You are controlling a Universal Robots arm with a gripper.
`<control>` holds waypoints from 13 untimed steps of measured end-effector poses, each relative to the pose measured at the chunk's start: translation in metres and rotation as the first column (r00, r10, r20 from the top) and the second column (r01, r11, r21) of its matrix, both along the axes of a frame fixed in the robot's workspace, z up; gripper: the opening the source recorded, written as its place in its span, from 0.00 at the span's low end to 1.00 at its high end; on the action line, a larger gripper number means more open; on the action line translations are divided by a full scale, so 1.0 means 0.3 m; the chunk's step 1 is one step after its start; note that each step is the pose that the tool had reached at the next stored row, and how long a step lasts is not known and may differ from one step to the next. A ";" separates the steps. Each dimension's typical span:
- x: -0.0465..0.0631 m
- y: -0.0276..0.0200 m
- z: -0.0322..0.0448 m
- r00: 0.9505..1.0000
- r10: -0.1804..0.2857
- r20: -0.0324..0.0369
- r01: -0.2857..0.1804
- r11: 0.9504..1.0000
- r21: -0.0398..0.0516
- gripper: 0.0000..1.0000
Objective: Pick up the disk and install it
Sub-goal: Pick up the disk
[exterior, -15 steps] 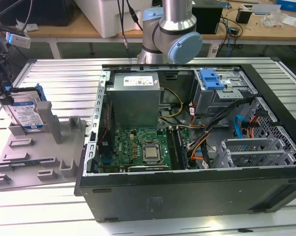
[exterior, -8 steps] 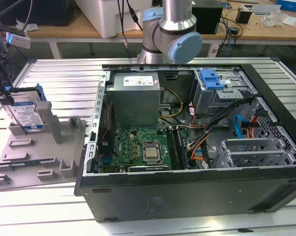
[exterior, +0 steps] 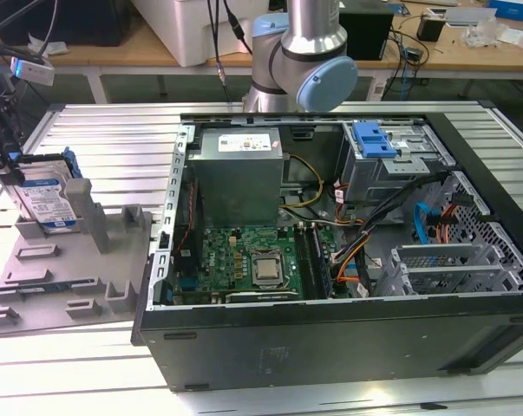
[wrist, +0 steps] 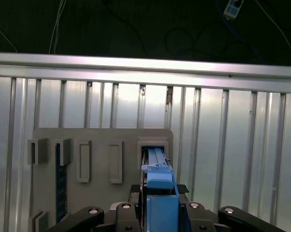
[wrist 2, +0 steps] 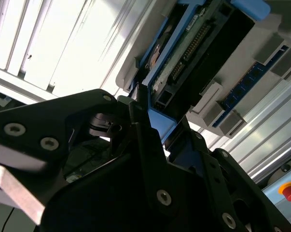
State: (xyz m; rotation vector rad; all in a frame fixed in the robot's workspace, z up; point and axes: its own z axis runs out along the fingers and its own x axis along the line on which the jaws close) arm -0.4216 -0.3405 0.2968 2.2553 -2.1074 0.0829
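The disk (exterior: 49, 201), a silver drive with a white-and-blue label and blue rails, stands on edge and tilted in the grey holder (exterior: 70, 277) at the exterior view's left. My gripper (exterior: 12, 169) is at its upper end. In the first wrist view the disk (wrist: 157, 176) runs edge-on from a slot in the holder (wrist: 102, 137) back between my black fingers (wrist: 133, 192), which press on both sides of it. The second wrist view shows the disk's connector edge (wrist 2: 184, 58) and blue rail held in my gripper (wrist 2: 152, 121).
An open computer case (exterior: 270, 347) lies on the slatted metal table (exterior: 114, 139), to the holder's right in the exterior view. Inside are a grey power-supply box (exterior: 239, 178), a motherboard (exterior: 252, 256), cables and a blue bracket (exterior: 374, 139) on a grey cage. The holder carries upright posts (exterior: 92, 217).
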 end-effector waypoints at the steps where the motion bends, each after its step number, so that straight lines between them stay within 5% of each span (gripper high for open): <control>1: 0.000 0.000 0.000 1.000 0.000 0.000 0.000 1.000 0.000 0.37; 13: 0.000 0.000 0.000 1.000 0.000 0.000 0.000 1.000 0.000 0.37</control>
